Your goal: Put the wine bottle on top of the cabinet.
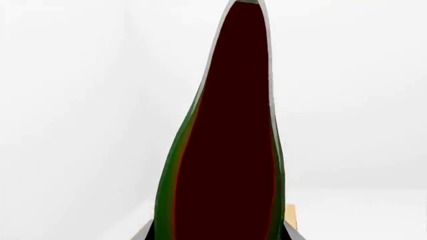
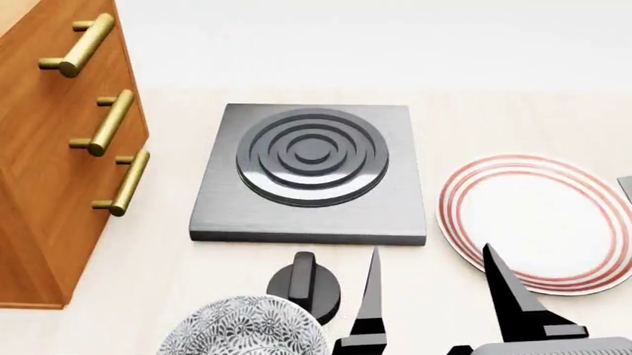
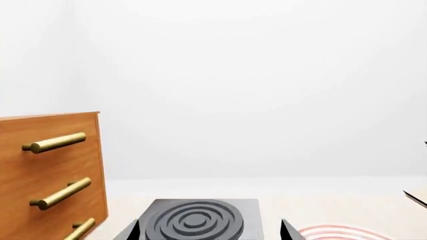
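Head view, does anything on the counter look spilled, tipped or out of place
Nothing stands out. The stove plate sits flat and square beside the cabinet, and the striped plate and patterned bowl are upright, clean and unspilled.

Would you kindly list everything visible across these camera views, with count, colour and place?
wine bottle: one, dark green, fills the left wrist view, rising between the left gripper's fingers
cabinet: one, orange-brown with three brass bar handles, far left of the head view
hob plate: one, grey square with concentric rings, centre
plate: one, white with red rim rings, right
knob: one, dark grey, in front of the hob plate
bowl: one, grey-and-white patterned, bottom edge
tabletop: one, pale cream
right gripper: one, black, fingers apart, bottom right
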